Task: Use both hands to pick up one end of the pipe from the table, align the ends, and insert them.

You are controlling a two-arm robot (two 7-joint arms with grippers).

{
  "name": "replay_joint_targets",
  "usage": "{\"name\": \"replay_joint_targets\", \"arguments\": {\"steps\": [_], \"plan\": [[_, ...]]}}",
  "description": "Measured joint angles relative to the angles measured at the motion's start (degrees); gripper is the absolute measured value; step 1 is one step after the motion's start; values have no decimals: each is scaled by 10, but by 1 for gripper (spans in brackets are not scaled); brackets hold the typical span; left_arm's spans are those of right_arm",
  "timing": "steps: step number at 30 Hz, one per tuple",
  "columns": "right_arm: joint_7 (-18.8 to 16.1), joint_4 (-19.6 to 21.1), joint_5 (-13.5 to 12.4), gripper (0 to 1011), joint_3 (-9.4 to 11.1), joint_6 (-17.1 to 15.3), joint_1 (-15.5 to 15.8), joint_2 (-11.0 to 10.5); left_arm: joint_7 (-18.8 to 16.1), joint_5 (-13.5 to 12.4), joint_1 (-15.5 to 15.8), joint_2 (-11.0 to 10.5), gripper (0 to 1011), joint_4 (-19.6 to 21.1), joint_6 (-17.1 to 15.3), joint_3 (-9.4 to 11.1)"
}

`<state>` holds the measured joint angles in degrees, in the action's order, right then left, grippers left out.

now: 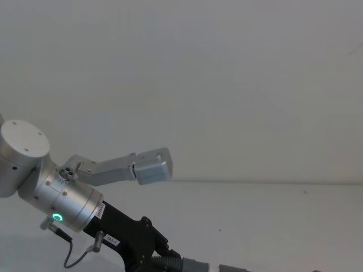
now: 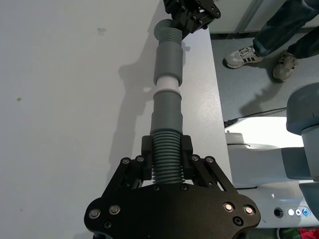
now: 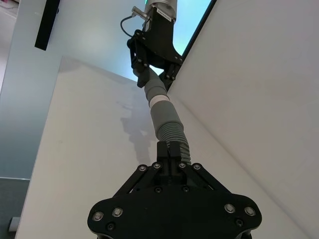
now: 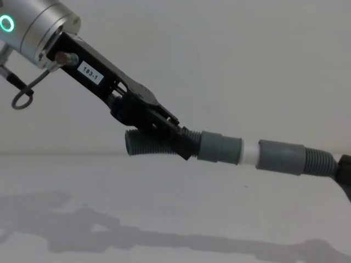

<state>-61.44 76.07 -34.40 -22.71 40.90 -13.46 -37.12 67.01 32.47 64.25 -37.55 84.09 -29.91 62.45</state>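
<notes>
Both pieces of the pipe hang in one line above the white table (image 4: 164, 213). My left gripper (image 4: 184, 143), the one with the "183-1" label, is shut on the ribbed part of the left piece (image 4: 151, 143), whose grey cuff (image 4: 219, 147) points right. A short white stub (image 4: 249, 153) bridges to the other piece's cuff (image 4: 281, 156). How deep the ends sit I cannot tell. At the right edge my right gripper (image 4: 344, 171) is shut on that piece's ribs (image 3: 173, 133). The left wrist view shows the left gripper (image 2: 167, 155) and, farther off, the right gripper (image 2: 192, 20).
The table edge (image 2: 217, 99) runs close beside the pipe, with floor beyond it. A person's legs and shoes (image 2: 249, 55) stand on that floor. The robot's white body (image 2: 264, 164) lies near the edge. A pale grey wall (image 1: 227, 85) stands behind the table.
</notes>
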Motion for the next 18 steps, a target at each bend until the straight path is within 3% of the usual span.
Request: {"name": "replay_joint_targets", "arguments": {"steps": [18], "plan": [[-5,2,-5,14,1,1,2,-2,-5,1,1,2,294,-2,1,2]]}}
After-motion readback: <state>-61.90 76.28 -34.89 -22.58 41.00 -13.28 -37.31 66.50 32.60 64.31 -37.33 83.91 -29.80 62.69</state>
